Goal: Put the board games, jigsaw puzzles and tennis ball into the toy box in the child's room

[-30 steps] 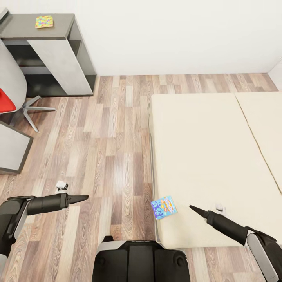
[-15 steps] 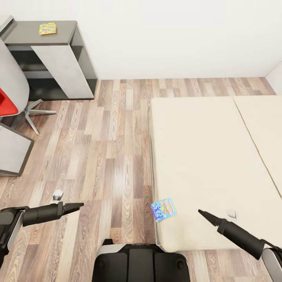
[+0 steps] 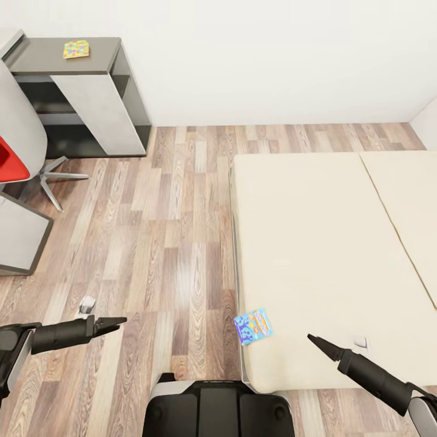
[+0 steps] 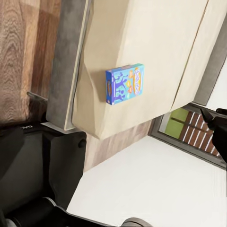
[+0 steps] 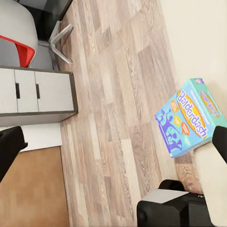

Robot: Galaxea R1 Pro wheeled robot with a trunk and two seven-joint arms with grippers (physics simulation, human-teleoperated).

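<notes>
The light blue board game [image 5: 191,124] reads "Balderdash".

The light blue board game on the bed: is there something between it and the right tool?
Nothing visible stands between them. The light blue board game lies flat at the near corner of the bed, and only bare mattress separates it from the right tool, which hangs above the mattress with its jaws wide open.

The bed [image 3: 315,243] carries a light blue board game [image 3: 253,325] at its corner.
</notes>
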